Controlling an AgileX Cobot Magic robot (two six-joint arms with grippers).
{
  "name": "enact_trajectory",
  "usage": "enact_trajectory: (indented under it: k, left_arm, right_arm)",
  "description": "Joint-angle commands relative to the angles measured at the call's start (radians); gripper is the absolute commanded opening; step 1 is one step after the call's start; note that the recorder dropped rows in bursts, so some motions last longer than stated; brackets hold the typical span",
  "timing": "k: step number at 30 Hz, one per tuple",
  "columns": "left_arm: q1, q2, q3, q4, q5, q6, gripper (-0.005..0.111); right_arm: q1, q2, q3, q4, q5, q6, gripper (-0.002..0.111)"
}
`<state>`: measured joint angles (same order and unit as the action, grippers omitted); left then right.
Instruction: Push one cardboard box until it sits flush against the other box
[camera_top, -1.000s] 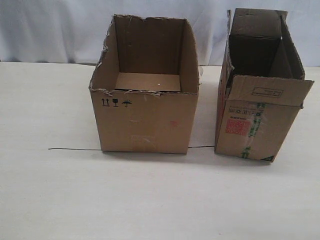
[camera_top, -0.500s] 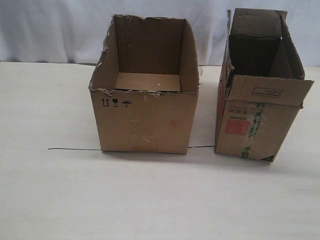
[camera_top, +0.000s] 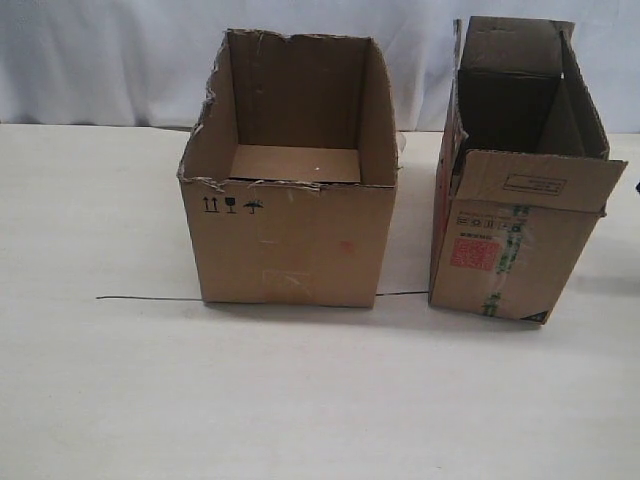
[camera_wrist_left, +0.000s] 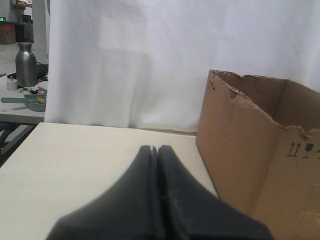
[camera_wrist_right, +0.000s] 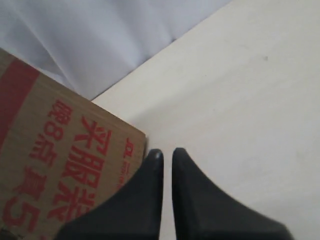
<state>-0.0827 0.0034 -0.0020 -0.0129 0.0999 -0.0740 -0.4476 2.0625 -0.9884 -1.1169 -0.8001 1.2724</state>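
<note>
The cardboard box, narrow with a red label and green-printed tape, stands at the right of the table. The other box, wider with torn top edges and black symbols, stands left of it across a gap of bare table. In the left wrist view my left gripper is shut on nothing, with the other box off to one side of it. My right gripper has its fingers a narrow slit apart with nothing between them, right beside a corner of the cardboard box, whose side bears red print.
A thin black line runs along the white table at the boxes' front edges. A white curtain hangs behind. The left wrist view shows a side table with a metal bottle.
A dark sliver has come in at the exterior view's right edge, and a shadow now falls right of the cardboard box. Neither box has moved.
</note>
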Motion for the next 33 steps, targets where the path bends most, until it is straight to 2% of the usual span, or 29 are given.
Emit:
enact_trajectory:
  k: [1,9,20,23,27,33]
  left_arm:
    - [-0.006,-0.003,0.002,0.003,-0.001,-0.006,0.0]
    - [-0.006,-0.003,0.002,0.003,-0.001,-0.006,0.0]
    - [-0.006,-0.003,0.002,0.003,-0.006,-0.006,0.0]
    - [-0.006,-0.003,0.002,0.003,-0.006,-0.006,0.0]
    - [-0.006,-0.003,0.002,0.003,-0.006,-0.006,0.0]
    - [-0.006,-0.003,0.002,0.003,-0.006,-0.006,0.0]
  right_arm:
    - [-0.003,0.112,-0.079,-0.009,-0.044,0.004,0.005]
    - [-0.003,0.164,-0.187,-0.023,-0.028,0.004,0.005]
    - [-0.003,0.164,-0.197,-0.028,0.02,0.005,0.005]
    - [-0.003,0.164,-0.197,-0.084,0.026,0.024,0.005]
    - [-0.003,0.164,-0.197,-0.209,0.032,0.166,0.005]
    - [-0.003,0.17,-0.197,-0.344,-0.041,0.268,0.005]
